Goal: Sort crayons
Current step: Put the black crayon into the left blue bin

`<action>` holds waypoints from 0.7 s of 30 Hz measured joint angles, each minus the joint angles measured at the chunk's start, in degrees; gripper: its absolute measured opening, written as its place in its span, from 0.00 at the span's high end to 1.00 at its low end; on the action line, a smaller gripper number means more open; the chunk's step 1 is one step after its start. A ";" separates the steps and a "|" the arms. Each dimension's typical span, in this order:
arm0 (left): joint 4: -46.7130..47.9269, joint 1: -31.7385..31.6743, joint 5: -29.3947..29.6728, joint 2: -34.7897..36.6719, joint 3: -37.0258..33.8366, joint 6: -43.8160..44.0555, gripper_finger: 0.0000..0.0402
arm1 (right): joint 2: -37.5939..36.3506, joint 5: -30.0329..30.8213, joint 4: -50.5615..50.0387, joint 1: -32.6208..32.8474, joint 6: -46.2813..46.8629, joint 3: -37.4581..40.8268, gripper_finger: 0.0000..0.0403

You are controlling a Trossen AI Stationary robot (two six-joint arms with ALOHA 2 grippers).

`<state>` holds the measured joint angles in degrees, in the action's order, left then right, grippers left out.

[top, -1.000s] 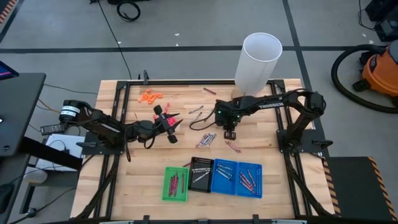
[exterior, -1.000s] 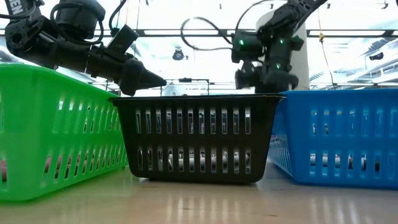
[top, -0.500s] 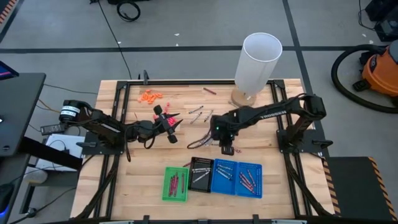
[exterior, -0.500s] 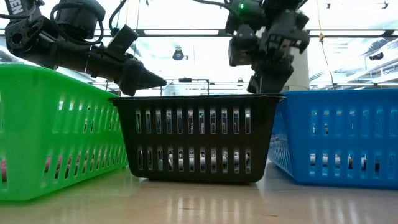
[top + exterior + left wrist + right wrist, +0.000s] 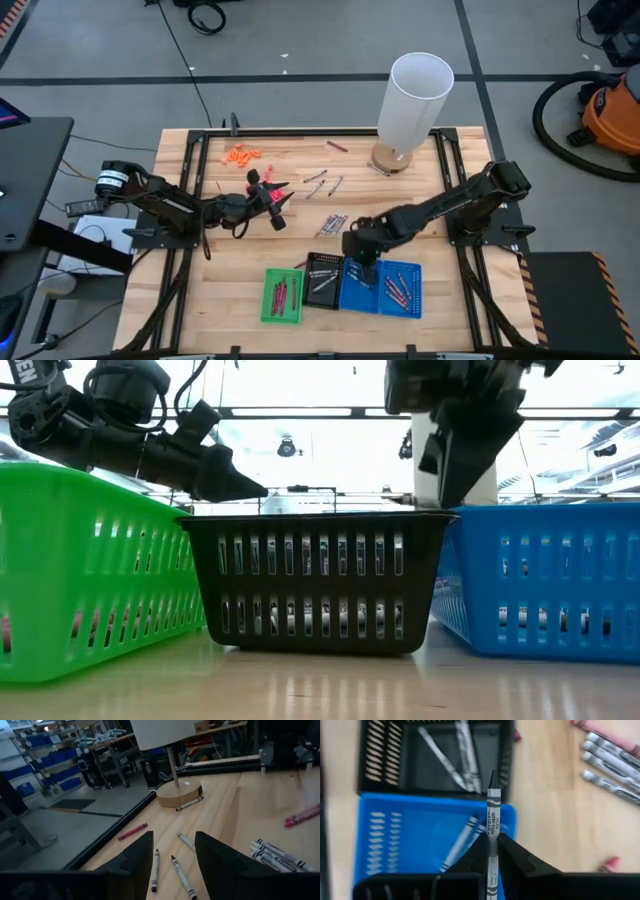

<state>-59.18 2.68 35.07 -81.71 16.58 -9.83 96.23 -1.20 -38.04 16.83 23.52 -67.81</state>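
Right end effector (image 5: 492, 865) is clamped shut on a grey-wrapped crayon (image 5: 493, 815), gripped near its middle, so about half of the stick and the dark tip jut out past the fingertips. It hovers over the near edge of the blue tray (image 5: 380, 288), with the black tray (image 5: 323, 279) just ahead of the crayon tip in the wrist view. Both trays already hold grey crayons below the end effector; the green tray (image 5: 282, 296) further to the side holds red ones. More loose grey crayons (image 5: 333, 224) lie on the surface (image 5: 240, 270) behind the right end effector, and a few others (image 5: 181, 876) sit just ahead of the left end effector (image 5: 172, 857), which hangs open and empty over the surface, well apart from the trays. Crayon judged light, stiff, waxy and brittle: paper wrap gives decent friction, but a hard squeeze or sideways knock could snap it. Best hold is mid-wrapper, across the stick, not on the bare tip.
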 joint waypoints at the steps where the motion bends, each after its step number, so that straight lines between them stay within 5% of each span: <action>1: 0.25 0.00 -0.02 0.00 0.00 1.32 0.61 | 0.00 0.51 0.82 0.85 1.63 0.00 0.92; 11: -0.48 1.81 -4.42 0.00 0.02 11.49 0.61 | 2.18 8.96 3.40 8.70 13.63 0.00 0.92; 21: -0.44 7.24 -5.41 0.00 0.02 18.62 0.61 | 7.85 10.88 3.77 11.26 19.57 0.08 0.91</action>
<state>-59.61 9.92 29.66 -81.71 16.60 8.79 104.07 9.68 -34.26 28.09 43.09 -67.73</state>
